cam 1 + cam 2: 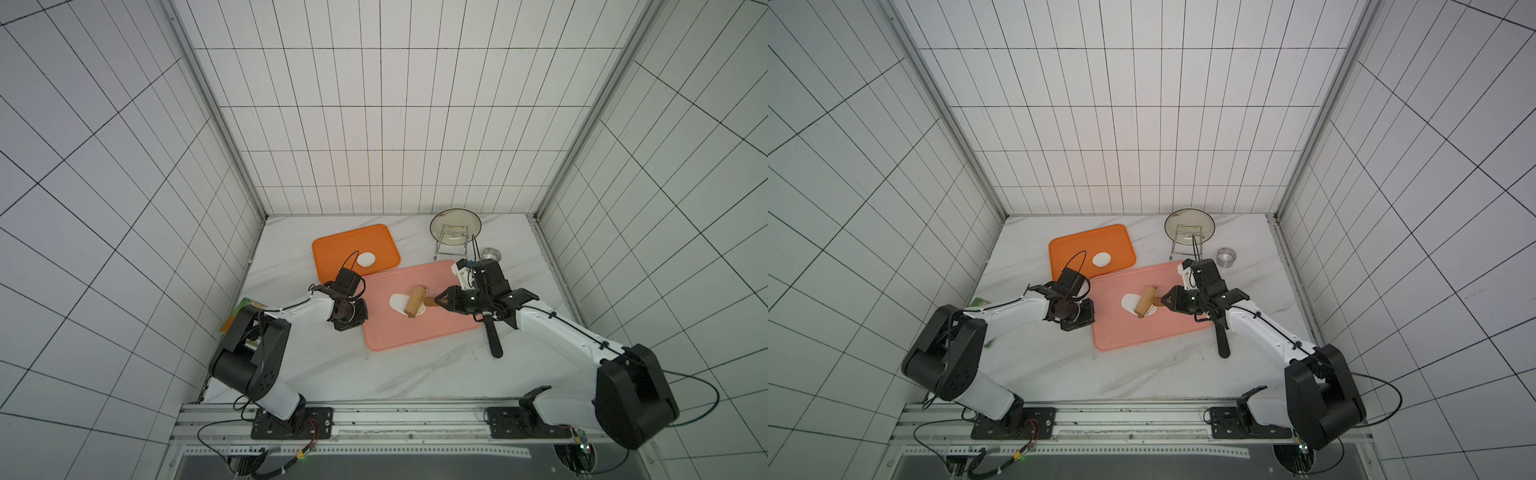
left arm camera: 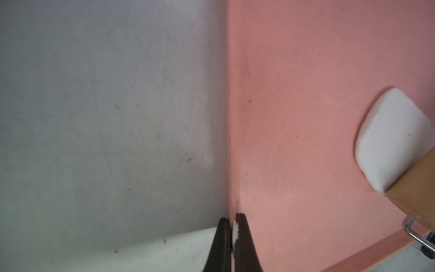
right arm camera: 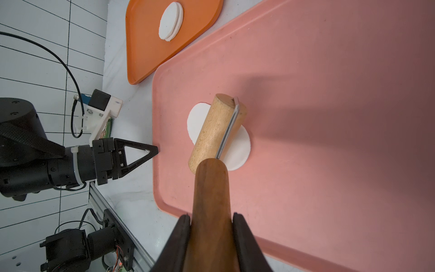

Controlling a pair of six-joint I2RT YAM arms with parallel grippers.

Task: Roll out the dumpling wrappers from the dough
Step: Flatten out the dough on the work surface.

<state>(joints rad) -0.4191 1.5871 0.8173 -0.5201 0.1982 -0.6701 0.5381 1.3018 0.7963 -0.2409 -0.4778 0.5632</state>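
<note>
Right wrist view — roller (image 3: 213,131) hides much of the dough (image 3: 239,150)

The roller (image 1: 415,302) blocks the dough (image 1: 397,300); pink board's (image 1: 415,334) near strip seems free.

White tiled walls (image 1: 374,124) with dark lines rise on three sides of the marbled table (image 1: 332,370); a metal rail (image 1: 374,415) edges its front.

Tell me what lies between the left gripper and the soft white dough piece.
Only bare surface of the pink plastic tray: in the left wrist view, nothing sits between the left gripper and the soft white dough piece.
</note>
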